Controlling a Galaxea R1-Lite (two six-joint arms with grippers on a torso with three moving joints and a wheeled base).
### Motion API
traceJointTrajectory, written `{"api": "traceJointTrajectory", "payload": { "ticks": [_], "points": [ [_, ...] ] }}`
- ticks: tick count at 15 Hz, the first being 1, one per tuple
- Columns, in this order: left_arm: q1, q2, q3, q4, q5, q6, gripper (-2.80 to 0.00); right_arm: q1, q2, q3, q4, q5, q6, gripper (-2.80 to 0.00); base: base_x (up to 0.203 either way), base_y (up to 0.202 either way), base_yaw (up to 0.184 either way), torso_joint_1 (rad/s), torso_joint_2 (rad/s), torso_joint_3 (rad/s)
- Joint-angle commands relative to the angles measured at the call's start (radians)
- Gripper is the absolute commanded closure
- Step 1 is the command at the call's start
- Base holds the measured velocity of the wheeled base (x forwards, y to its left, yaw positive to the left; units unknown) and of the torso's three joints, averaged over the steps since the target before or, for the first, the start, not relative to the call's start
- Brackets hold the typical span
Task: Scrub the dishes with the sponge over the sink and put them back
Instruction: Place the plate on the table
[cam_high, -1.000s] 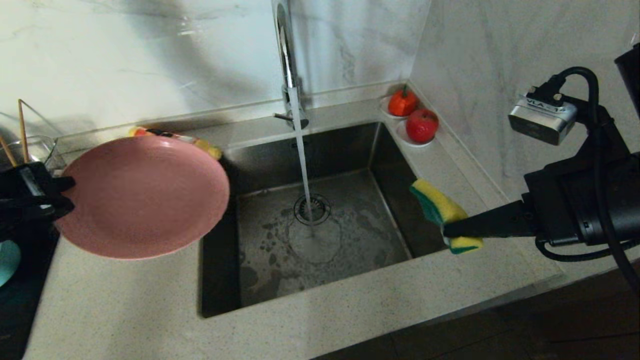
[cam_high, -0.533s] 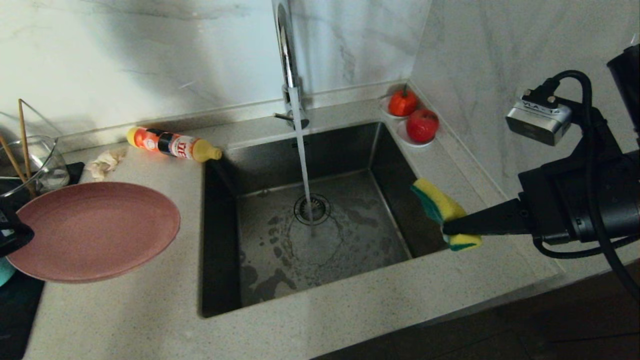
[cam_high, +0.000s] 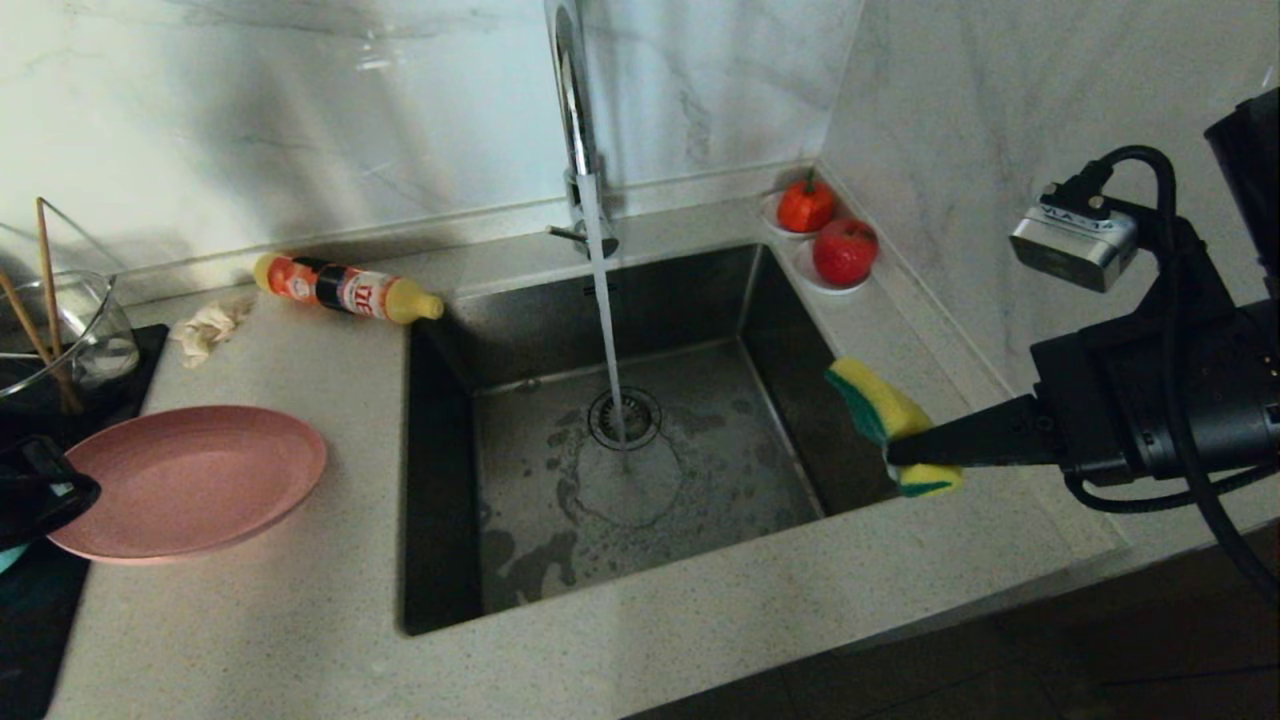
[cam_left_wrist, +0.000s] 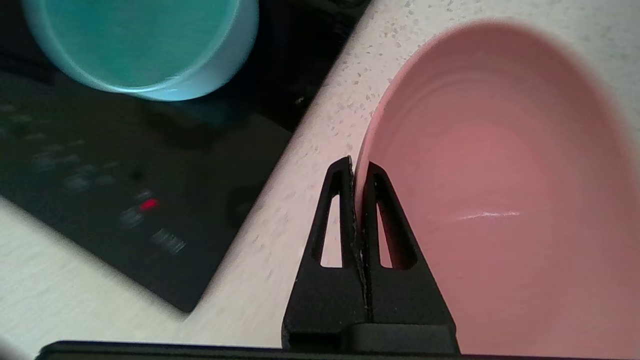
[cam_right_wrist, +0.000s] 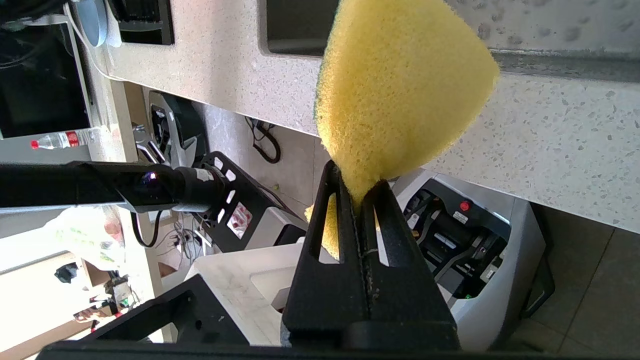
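Plate (cam_high: 190, 478), pink and shallow, lying nearly level low over the speckled worktop (cam_high: 300, 620) left of the sink (cam_high: 620, 470), its left rim pinched by the left gripper (cam_high: 45, 490), whose jaws are closed tight on the edge; whether the plate touches the worktop cannot be told. The left arm enters at the head view's left edge, low beside a dark cooktop (cam_high: 40, 610). The left wrist view shows what the head view hides: both black fingers (cam_left_wrist: 340, 210) clamping the plate's rim, and the teal bowl (cam_left_wrist: 145, 45) standing on the dark cooktop well beyond them. Sponge (cam_high: 893, 425), yellow with a green face, held over the right rim of the sink by the right gripper (cam_high: 900, 455), its jaws closed on the sponge's lower part; the right arm reaches in level from the right, with a camera on its wrist. The right wrist view shows the yellow face fanning out above the squeezed fingers (cam_right_wrist: 330, 210). Water runs from the tap (cam_high: 575, 120) onto the drain (cam_high: 625, 418). A bottle (cam_high: 345, 288) lies behind the plate, a crumpled rag (cam_high: 208, 326) beside it, a glass cup (cam_high: 70, 340) with chopsticks at the far left, and two red fruits (cam_high: 828, 230) on saucers in the corner.
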Motion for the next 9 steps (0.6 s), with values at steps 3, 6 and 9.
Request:
{"api": "traceJointTrajectory", "payload": {
  "ticks": [3, 6, 9],
  "points": [
    [0.011, 0.12, 0.06, -0.149, -0.088, -0.012, 0.0, -0.003, -0.007, 0.0, 0.004, 0.003, 0.001, 0.0, 0.0, 0.0, 0.0, 0.0, 0.0, 0.0],
    [0.01, 0.139, 0.062, -0.17, -0.105, -0.014, 0.0, -0.003, -0.013, 0.0, 0.004, 0.004, 0.001, 0.0, 0.0, 0.0, 0.0, 0.0, 0.0, 0.0],
    [0.01, 0.161, 0.054, -0.163, -0.12, -0.004, 0.0, -0.003, -0.013, -0.002, 0.004, 0.004, 0.001, 0.0, 0.0, 0.0, 0.0, 0.0, 0.0, 0.0]
  ]
}}
